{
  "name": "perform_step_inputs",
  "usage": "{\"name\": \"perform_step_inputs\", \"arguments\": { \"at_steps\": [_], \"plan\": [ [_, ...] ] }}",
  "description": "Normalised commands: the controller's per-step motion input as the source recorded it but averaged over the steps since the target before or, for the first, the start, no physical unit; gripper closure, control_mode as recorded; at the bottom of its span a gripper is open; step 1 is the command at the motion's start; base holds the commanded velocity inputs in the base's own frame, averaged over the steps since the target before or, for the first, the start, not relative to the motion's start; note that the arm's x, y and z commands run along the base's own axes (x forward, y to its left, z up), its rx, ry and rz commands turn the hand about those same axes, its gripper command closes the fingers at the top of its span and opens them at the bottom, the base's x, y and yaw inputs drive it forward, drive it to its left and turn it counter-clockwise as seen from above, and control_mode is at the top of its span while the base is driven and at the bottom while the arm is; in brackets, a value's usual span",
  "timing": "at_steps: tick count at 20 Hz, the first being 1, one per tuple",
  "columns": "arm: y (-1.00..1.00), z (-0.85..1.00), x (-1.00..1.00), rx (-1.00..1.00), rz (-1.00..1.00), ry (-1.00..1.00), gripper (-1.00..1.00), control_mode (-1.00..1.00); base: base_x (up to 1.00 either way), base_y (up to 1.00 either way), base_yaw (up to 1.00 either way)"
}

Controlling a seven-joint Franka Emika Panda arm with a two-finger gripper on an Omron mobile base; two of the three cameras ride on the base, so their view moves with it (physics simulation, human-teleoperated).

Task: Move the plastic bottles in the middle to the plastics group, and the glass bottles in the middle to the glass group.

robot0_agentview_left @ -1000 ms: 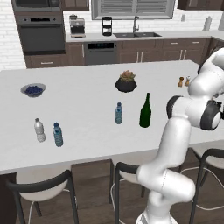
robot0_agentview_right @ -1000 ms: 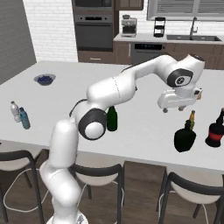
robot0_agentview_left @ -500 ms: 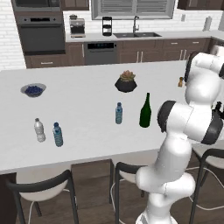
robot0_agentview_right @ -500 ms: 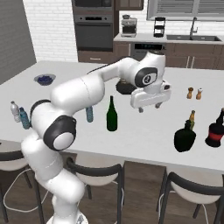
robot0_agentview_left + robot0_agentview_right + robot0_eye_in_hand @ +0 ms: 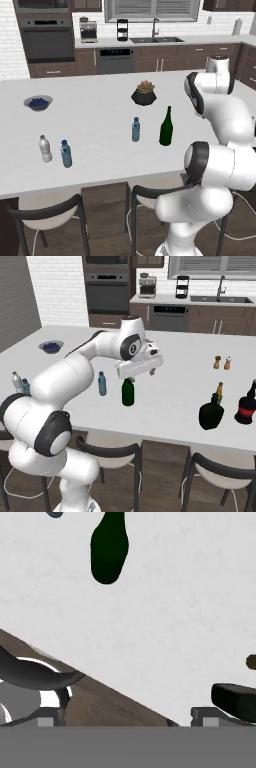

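The tall dark-green wine bottle (image 5: 166, 127) (image 5: 128, 393) stands mid-table, and the small blue plastic bottle (image 5: 135, 129) (image 5: 102, 384) is just to its left. My gripper (image 5: 131, 377) hovers near the green bottle, open and empty. In the hand view the gripper (image 5: 129, 716) has its tips wide apart, and the green bottle (image 5: 107, 549) lies ahead, seen from above. The squat black bottle (image 5: 211, 413) stands at the right, in front of the slim amber bottle (image 5: 219, 389). The whitish bottle (image 5: 45, 149) and the blue-tinted bottle (image 5: 65, 153) stand together at the left.
A black bottle with a red label (image 5: 246, 406) stands at the far right. Two small shakers (image 5: 222, 362) sit behind the amber bottle. A potted plant (image 5: 144, 93) is behind the middle bottles, a blue bowl (image 5: 38, 103) at the far left. Chairs line the table's near edge.
The arm has swung left across the table, from the right to near the green bottle. No bottle has moved.
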Motion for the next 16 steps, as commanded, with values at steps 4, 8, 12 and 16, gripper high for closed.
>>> {"name": "perform_step_inputs", "arguments": {
  "at_steps": [4,8,12,16],
  "plan": [
    [0.60,0.14,0.08,0.00,-0.54,0.00,-1.00,-1.00,0.00,0.00,0.00],
    [0.52,0.02,0.08,0.02,-0.67,-0.04,-1.00,-1.00,0.00,0.00,0.00],
    [0.36,0.00,0.21,0.17,-0.51,-0.11,-1.00,-1.00,0.00,0.00,0.00],
    [0.36,0.00,0.25,0.14,-0.27,-0.37,-1.00,-1.00,0.00,0.00,0.00]
  ]
}}
